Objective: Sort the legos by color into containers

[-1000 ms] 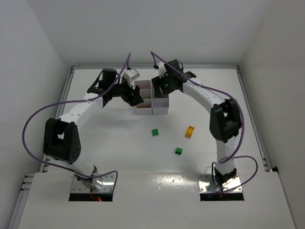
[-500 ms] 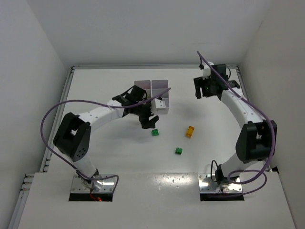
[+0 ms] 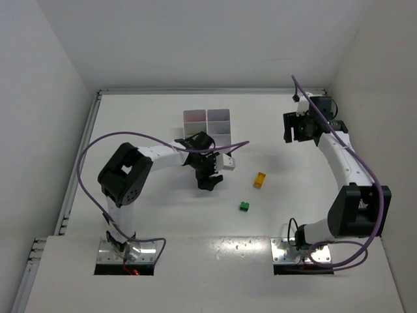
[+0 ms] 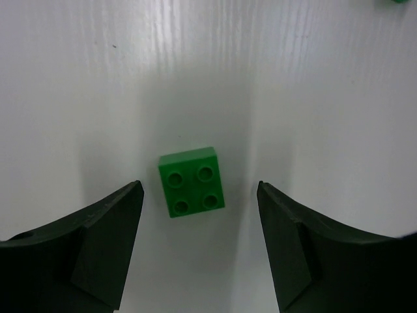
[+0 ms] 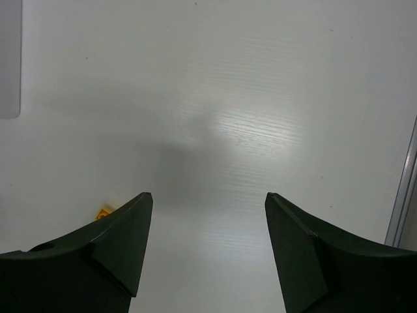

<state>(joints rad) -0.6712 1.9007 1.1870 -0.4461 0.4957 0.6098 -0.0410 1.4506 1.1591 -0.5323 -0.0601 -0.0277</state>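
A green lego with four studs lies flat on the white table, right between the tips of my left gripper, which hangs open above it without touching. In the top view that gripper hides this brick. A second green lego and a yellow-orange lego lie to the right of it. The white containers stand behind the left arm, partly covered by it. My right gripper hovers at the far right, open and empty, over bare table.
A corner of the yellow-orange lego peeks past the right gripper's left finger. A metal rail marks the table's right edge. Another green lego shows at the top right of the left wrist view.
The left gripper left the containers and came down over the green lego in front of them. The right gripper swung away from the containers to the far right of the table.
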